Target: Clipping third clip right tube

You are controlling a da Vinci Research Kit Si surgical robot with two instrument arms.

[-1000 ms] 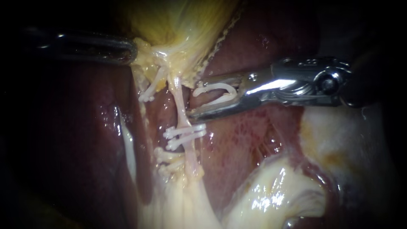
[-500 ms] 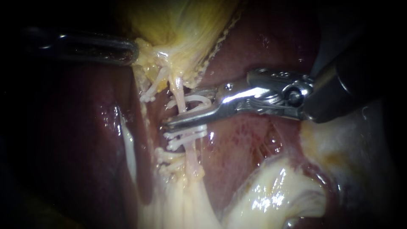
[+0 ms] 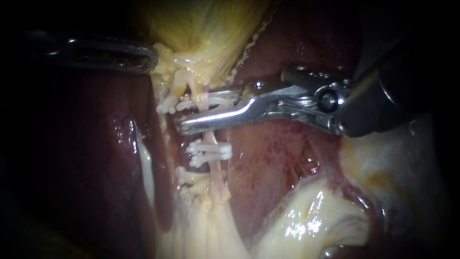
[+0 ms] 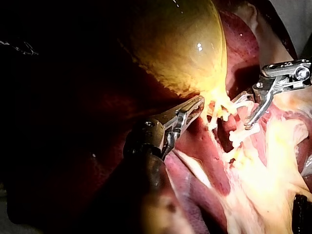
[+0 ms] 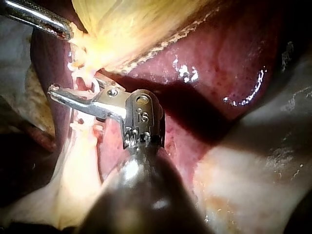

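Note:
The pale right tube (image 3: 207, 139) runs down from the yellow gallbladder (image 3: 206, 29). Two white clips (image 3: 209, 149) sit on it side by side. Above them my right instrument (image 3: 188, 115) straddles the tube, its jaws still partly open around it, with a white clip (image 3: 211, 101) between them. The same jaws show in the left wrist view (image 4: 242, 113) and in the right wrist view (image 5: 66, 92). My left instrument (image 3: 146, 57) is shut on the gallbladder's neck, also seen in its own view (image 4: 197, 105). The left tube (image 3: 175, 91) carries a clip (image 3: 165, 108).
Dark red liver (image 3: 287, 153) lies behind and to both sides of the tubes. More white clips (image 3: 189, 181) sit low on the left strand. Pale fatty tissue (image 3: 306, 220) fills the lower right.
My right instrument has advanced leftward across the right tube, shifted up away from the two placed clips, and its jaws have narrowed onto the clip. The left instrument has stayed put.

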